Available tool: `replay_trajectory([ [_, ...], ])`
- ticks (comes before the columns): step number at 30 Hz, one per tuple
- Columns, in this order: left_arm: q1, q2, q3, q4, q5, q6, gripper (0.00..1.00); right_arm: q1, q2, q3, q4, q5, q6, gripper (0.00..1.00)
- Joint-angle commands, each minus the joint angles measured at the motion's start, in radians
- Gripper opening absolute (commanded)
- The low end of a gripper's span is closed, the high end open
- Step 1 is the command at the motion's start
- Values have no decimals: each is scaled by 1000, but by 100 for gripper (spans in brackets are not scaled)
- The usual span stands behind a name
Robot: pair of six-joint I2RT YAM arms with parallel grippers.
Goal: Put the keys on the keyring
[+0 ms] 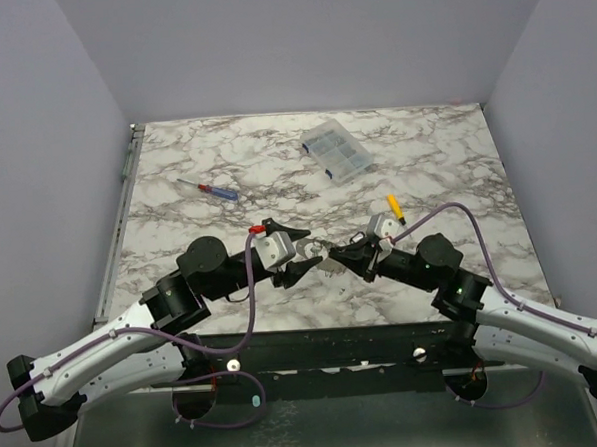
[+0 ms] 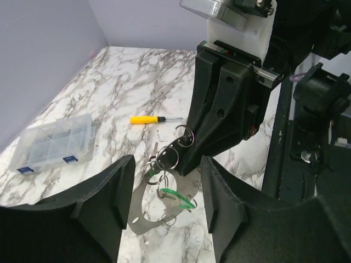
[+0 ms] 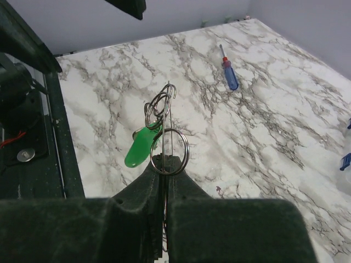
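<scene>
Right gripper [image 3: 166, 164] is clamped hard: we see its matte black plastic fingers [image 3: 186, 192] pressed together on the keyring [image 3: 170, 143], a bunch of thin silver wire split rings, gripped by its largest round loop. In the right wrist view smaller loops fan out beyond that one. A glossy green teardrop-shaped plastic tag [image 3: 141, 147] hangs off the bunch on the left. Left gripper [image 2: 167, 164] is released: its two blocky black fingers [image 2: 109, 197] stand wide apart with the bunch in the gap between them, and we see no contact on either side. The keys [image 2: 143, 216], flat thin silvery metal pieces, dangle under the rings and just past the green tag. We can't tell how many there are, or whether they touch the surface. Under them is the smooth white tabletop with grey marble veining [image 2: 137, 82]. From above, both grippers face each other tip to tip over the near middle of the table, with the bunch between them. Lying flat on the table, well apart from the bunch:
- a slim screwdriver with a yellow handle [image 2: 145, 119], near the right wrist
- a screwdriver with a blue handle and red collar [image 3: 230, 76], on the left arm's side
- a clear rectangular plastic compartment box with blue latches [image 2: 52, 142], towards the far edge
</scene>
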Motion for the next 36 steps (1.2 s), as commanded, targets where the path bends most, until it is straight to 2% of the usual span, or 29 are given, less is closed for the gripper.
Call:
replay_trajectory([
  [1,2,-5,91,-259,52,100,54,35,-6,48,-42,68,-33,1],
  [8,1,-5,162,-336,43,181,46,71,6,74,-90,91,-47,1],
  [17,1,175,349,-476,156,227,58,140,33,117,-174,141,-96,1],
  [25,2,356,550,-707,258,262,46,256,31,126,-218,278,-160,1],
  [36,2,450,626,-811,292,176,40,327,51,138,-234,385,-204,1],
])
